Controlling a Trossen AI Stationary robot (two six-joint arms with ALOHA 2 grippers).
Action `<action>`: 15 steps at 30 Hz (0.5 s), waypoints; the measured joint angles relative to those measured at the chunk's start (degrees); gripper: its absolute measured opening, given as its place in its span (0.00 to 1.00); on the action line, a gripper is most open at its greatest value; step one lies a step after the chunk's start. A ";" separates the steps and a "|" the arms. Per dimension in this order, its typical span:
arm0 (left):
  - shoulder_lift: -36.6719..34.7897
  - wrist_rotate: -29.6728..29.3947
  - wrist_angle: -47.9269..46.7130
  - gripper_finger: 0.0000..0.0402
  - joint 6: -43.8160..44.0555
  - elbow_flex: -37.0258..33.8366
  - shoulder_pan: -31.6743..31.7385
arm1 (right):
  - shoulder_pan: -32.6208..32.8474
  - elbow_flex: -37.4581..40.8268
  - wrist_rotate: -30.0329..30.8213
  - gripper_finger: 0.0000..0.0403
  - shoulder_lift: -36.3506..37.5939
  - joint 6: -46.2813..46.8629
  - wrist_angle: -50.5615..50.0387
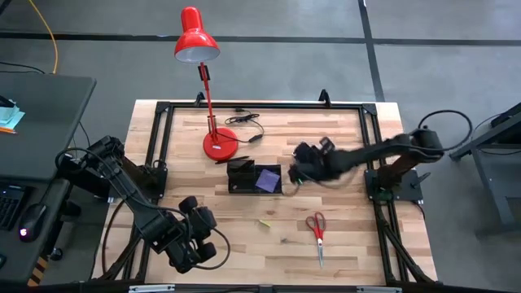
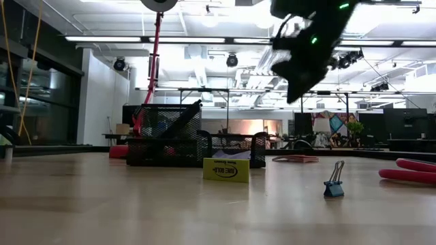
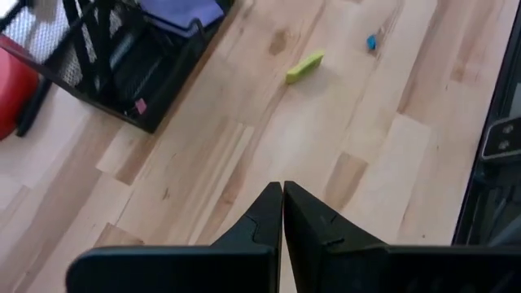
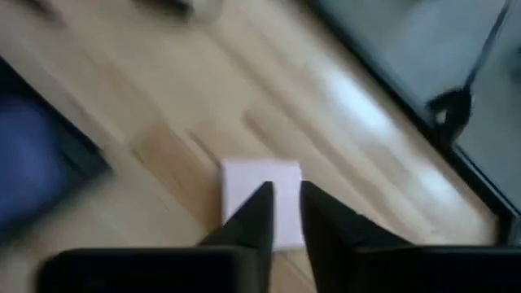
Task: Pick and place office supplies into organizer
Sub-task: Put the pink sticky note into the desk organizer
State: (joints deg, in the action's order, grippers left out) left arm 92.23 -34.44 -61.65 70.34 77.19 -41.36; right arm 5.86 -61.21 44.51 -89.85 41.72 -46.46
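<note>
Holding purple note pad (image 1: 267, 180): black organizer (image 1: 244, 177) (mesh-walled).

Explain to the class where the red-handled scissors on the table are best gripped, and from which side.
The scissors lie flat and closed on the bare table, handles toward the organizer, blades pointing at the front edge. Probably best: come straight down and pinch across the narrow neck just below the handle loops, end effector fingers either side.

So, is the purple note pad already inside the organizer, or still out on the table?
Inside. In the high view the purple note pad lies within the right compartment of the black organizer.
</note>
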 joint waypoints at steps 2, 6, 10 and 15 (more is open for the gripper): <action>0.00 -1.06 -0.08 0.00 -0.02 0.00 0.02 | 3.15 4.79 5.07 0.23 2.31 5.70 5.76; 0.00 -3.10 0.05 0.00 -1.09 0.00 0.02 | 6.48 13.55 5.90 0.39 3.89 3.98 17.96; 0.00 -5.82 0.02 0.00 -2.41 0.00 0.00 | 7.29 17.89 5.57 0.46 3.94 -0.46 23.37; 0.00 -10.85 0.00 0.00 -3.06 0.00 0.02 | 5.00 22.20 1.19 0.43 3.94 -3.54 27.67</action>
State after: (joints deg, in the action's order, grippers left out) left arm 92.23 -45.29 -61.65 67.29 77.19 -41.34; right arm 10.86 -39.01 45.69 -85.91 38.18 -18.79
